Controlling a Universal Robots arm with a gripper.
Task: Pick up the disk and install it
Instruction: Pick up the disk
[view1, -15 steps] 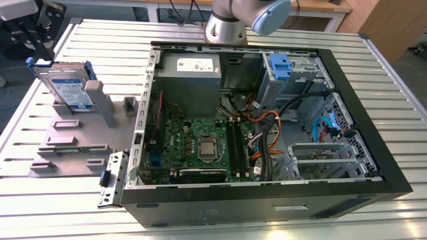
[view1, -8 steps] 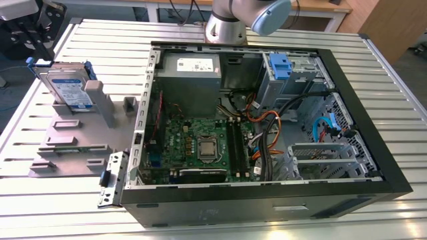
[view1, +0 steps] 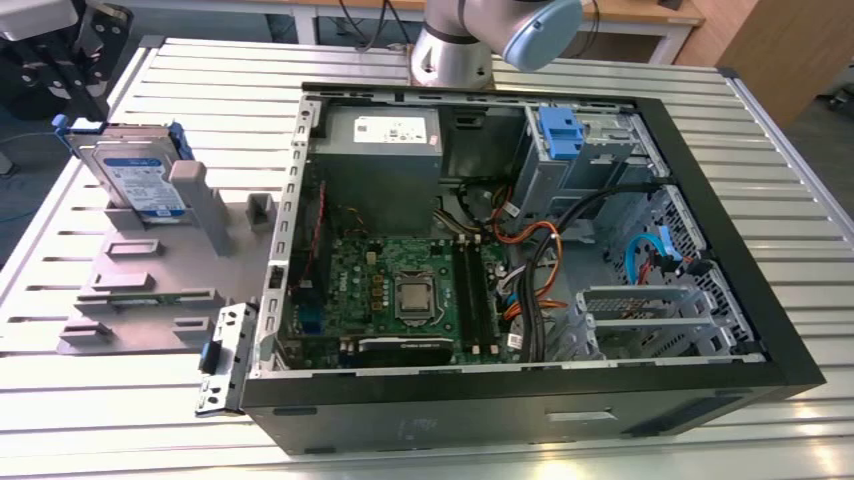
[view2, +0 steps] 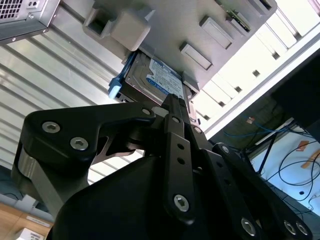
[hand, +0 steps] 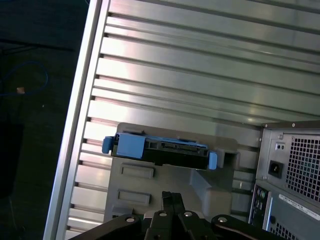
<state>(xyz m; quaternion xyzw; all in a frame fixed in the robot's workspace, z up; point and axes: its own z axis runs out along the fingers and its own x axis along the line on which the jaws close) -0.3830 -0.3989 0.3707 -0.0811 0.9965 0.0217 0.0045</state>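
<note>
Looking through both wrist views, I see the gripper (hand: 170, 196) with its jaws drawn together on nothing, hanging over the disk (hand: 160, 150) and apart from it. The disk stands on edge in a grey holder (view1: 147, 290) at the exterior view's left, with its label showing and its blue carrier framing it. A tall post (view1: 194, 205) of the holder rises just beside the disk on the side toward the case (view1: 534, 410), and lower blocks and slots cover the rest of the holder. The case lies open just beside the holder, toward the exterior view's right. Inside it I make out the power supply (view1: 387, 130), a blue bracket (view1: 558, 132) on the drive bay, the motherboard (view1: 400, 290), and a tangle of orange and black cables (view1: 534, 260) running between them. A small metal plate (view1: 220, 355) sits at the case's near corner. The arm's base (view1: 451, 55) stands beyond the case. Everything rests on a slatted aluminium table (view1: 200, 90). Past its edge, the second wrist view shows a dark floor with loose wires (view2: 280, 155), and wooden furniture (view1: 781, 40) stands at the exterior view's far right.
</note>
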